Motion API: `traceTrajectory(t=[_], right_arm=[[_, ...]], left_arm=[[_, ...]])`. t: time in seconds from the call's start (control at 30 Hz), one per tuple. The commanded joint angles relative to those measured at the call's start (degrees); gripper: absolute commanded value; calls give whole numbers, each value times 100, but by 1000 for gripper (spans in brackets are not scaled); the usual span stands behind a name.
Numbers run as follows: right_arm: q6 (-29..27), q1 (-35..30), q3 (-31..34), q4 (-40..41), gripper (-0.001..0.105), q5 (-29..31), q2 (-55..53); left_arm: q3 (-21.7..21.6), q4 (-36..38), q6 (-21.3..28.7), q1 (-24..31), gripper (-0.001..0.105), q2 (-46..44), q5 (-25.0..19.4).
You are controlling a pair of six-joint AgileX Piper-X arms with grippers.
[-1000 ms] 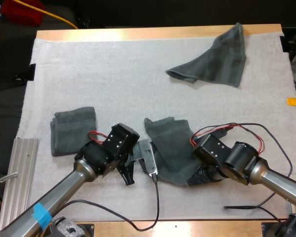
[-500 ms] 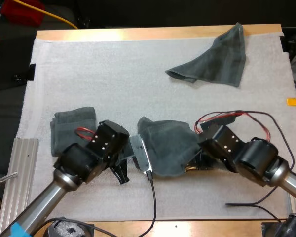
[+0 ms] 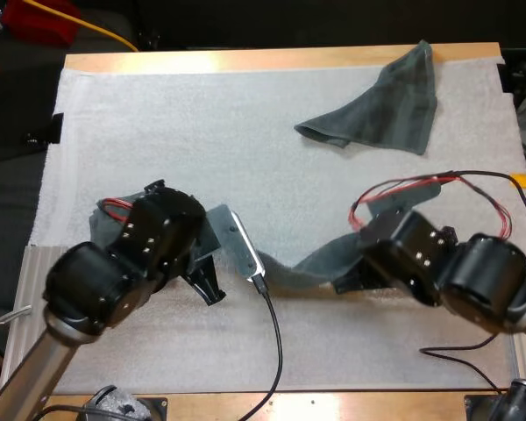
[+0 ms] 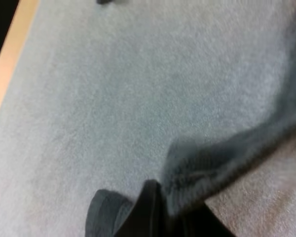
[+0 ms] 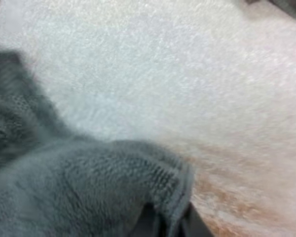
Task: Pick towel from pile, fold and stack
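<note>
Towels, three of them and all dark grey-green, are spread over the white mat (image 3: 202,132), which covers nearly the whole wooden table (image 3: 245,60). The crumpled towel (image 3: 386,110) is the biggest. It lies at the mat's far right corner in a loose triangle, with one tip reaching the mat's far edge. The stretched towel (image 3: 311,263) is pulled into a long narrow band across the middle of the mat's near half and dips slightly along its length. I cannot tell whether its middle touches the mat. The folded towel (image 3: 99,224) lies near the mat's left edge, and my left arm covers most of it. A ribbed metal rail (image 3: 35,298) lies along the mat's near left edge. My left gripper (image 4: 160,207) is over the near half of the mat, left of centre, with its jaws pinching one end of the stretched towel (image 4: 227,153). My right gripper (image 5: 170,222) is over the near half, right of centre, with its jaws clamped on a hemmed fold at the other end of the stretched towel (image 5: 89,187).
</note>
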Motion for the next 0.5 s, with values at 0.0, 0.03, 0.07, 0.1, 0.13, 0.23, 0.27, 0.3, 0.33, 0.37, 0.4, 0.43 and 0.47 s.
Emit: traceTrajectory(t=[0.0,0.03,0.07,0.1,0.13,0.23,0.27,0.3,0.33,0.37,0.4,0.43,0.47], right_arm=[[-40,164,-99,239,1,288,-40],[-33,224,-110,274,1,381,-40],[-13,368,-125,372,1,529,-40],[55,481,-124,456,1,607,-40],[95,563,-124,526,1,659,-40],[287,793,-124,706,1,803,-40],[316,870,-124,753,1,839,-40],[340,939,-124,799,1,910,-40],[370,972,-124,834,1,946,-40],[446,1047,-126,923,1,1013,-40],[511,1114,-143,1013,1,1030,-40],[547,1171,-166,1087,1,1036,-40],[607,1250,-196,1155,1,1037,-40]], left_arm=[[-103,231,-183,-17,0,-45,-54],[-126,319,-233,-17,0,-55,-48],[-150,479,-276,-17,0,-58,18],[-148,579,-333,-19,0,-72,54],[-149,672,-366,-45,0,-99,76],[-149,822,-540,-248,0,-183,44],[-149,825,-629,-399,0,-246,19],[-149,823,-739,-562,0,-313,-14],[-149,828,-804,-666,0,-344,-16],[-149,878,-969,-858,0,-405,-18],[-149,937,-1148,-1024,0,-444,-58],[-149,975,-1241,-1137,0,-473,-120],[-149,1068,-1378,-1336,0,-498,-259]])
